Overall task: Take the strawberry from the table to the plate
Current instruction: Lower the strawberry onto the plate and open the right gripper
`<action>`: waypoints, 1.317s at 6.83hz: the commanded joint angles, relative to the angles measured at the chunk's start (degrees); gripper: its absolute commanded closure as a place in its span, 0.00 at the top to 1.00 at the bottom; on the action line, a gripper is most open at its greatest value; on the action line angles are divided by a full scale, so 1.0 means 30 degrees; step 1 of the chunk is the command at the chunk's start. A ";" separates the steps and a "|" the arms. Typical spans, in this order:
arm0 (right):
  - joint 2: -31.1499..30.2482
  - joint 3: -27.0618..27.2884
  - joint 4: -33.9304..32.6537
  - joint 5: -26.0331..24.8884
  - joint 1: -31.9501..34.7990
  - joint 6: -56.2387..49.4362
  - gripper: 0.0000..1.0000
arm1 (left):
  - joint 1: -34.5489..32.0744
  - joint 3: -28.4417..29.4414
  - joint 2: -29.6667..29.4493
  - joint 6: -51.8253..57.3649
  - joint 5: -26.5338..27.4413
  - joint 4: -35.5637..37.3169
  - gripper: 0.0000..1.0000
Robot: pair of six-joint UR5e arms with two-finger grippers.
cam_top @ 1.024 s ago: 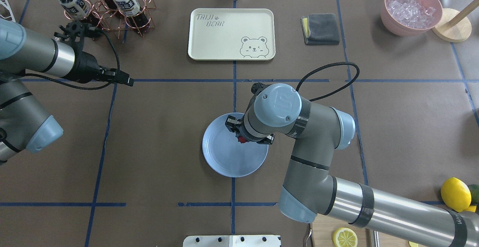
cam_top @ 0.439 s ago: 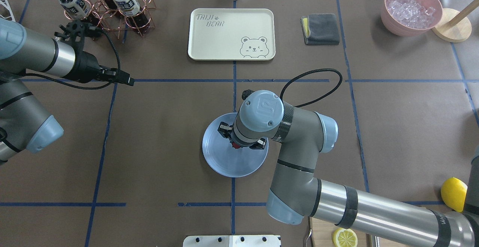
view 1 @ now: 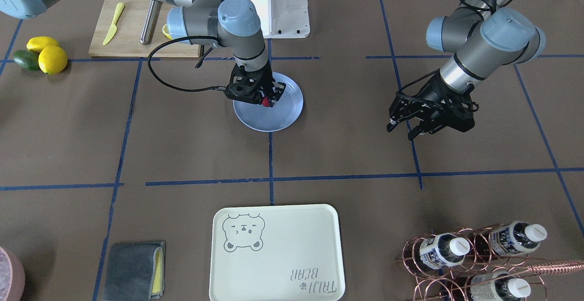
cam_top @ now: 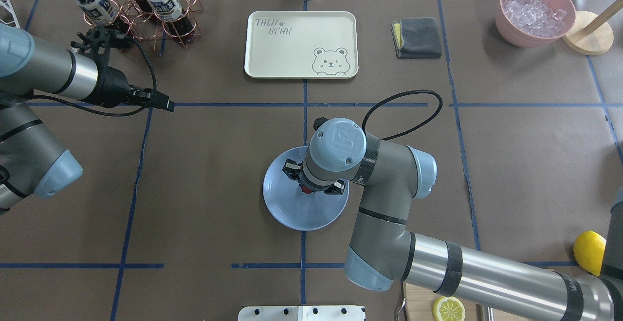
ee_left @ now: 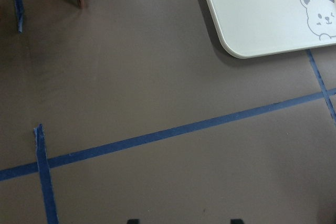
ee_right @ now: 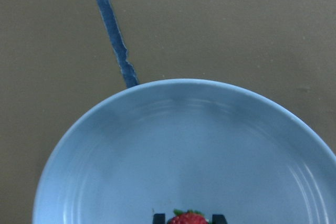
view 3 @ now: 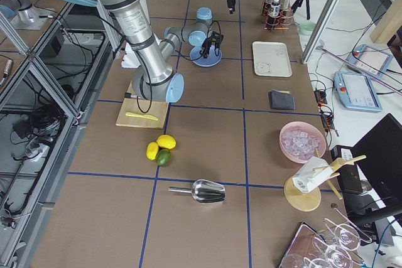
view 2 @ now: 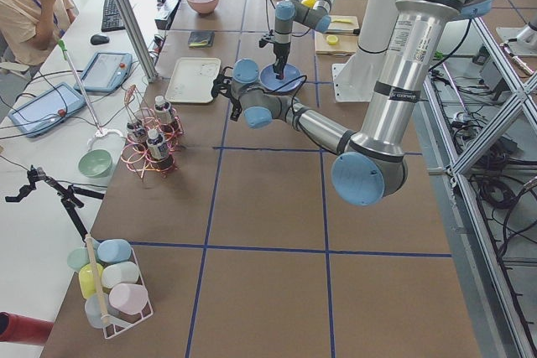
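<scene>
Red strawberry (view 1: 266, 102) is pinched between the two fingers of the right claw (view 1: 265, 100), which points straight down over the light-blue plate (view 1: 286, 111) near the middle of the brown-paper surface (view 1: 182, 146). Whether the berry touches the plate cannot be told. Well apart, the left claw (view 1: 400, 132) hangs above the surface, fingers spread, holding nothing.

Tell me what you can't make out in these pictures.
Strawberry: cut off by the right wrist view's bottom edge, mostly hidden under the right arm overhead; contact with the plate unclear.
Left gripper: only fingertips show at the left wrist view's bottom edge.
Lemon: partly behind the right arm overhead.
</scene>
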 commanded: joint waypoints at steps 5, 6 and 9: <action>0.0358 -0.0436 0.0039 0.0000 -0.0002 -0.0089 0.00 | 0.0000 -0.0045 -0.0014 0.0000 -0.0012 -0.0028 0.66; 0.0358 -0.0436 0.0039 0.0000 -0.0002 -0.0089 0.37 | 0.0000 -0.0045 -0.0014 0.0000 -0.0012 0.0000 0.66; 0.0387 -0.0436 0.0039 0.0000 -0.0002 -0.0030 1.00 | 0.0029 -0.0045 -0.0044 0.0000 0.0017 -0.0028 0.66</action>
